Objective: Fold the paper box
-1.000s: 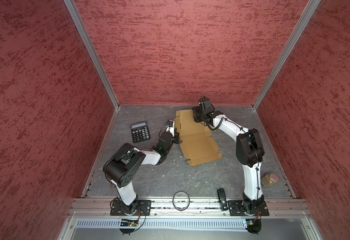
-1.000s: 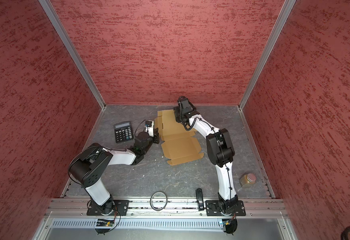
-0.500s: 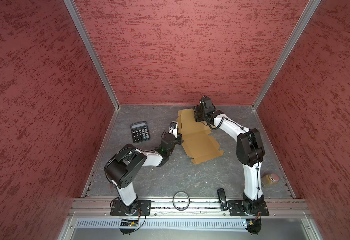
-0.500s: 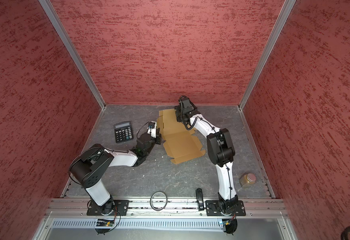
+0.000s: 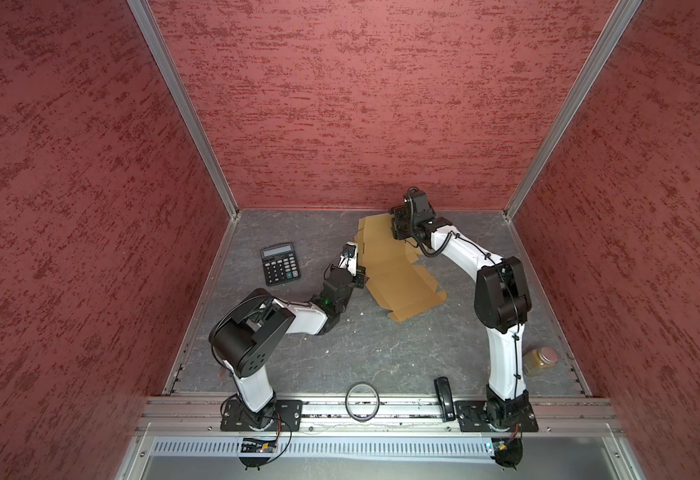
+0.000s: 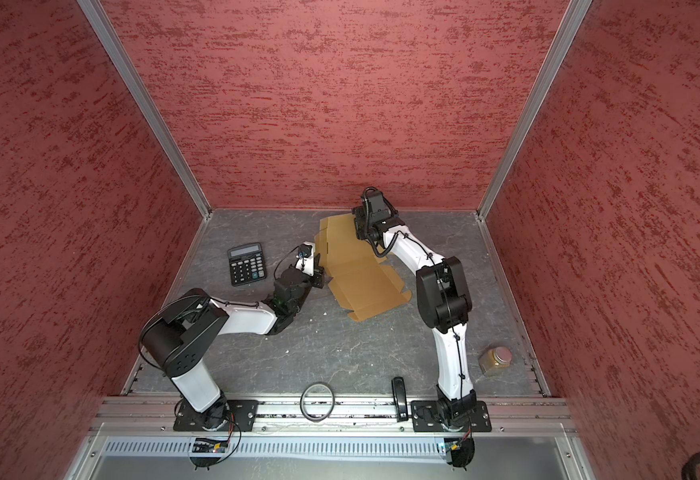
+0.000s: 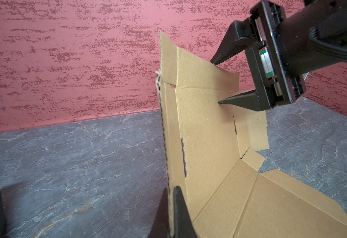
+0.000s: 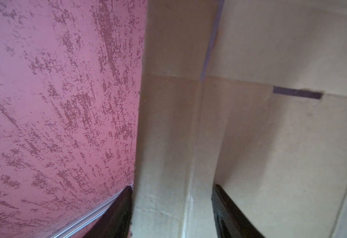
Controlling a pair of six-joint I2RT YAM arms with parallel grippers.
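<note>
Cardboard half up at the back of the bench

Both top views: paper box [image 5: 406, 286] lies on the grey bench [image 5: 340, 357], rear panel raised. Left wrist: left tool [image 7: 171, 190] pinched tight on its edge. Right wrist: right tool [image 8: 172, 186] spread apart, straddling a flap.

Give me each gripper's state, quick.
Left gripper: closed, pinching the edge of the paper box.
Right gripper: open, jaws astride a raised flap, not clamped.
</note>
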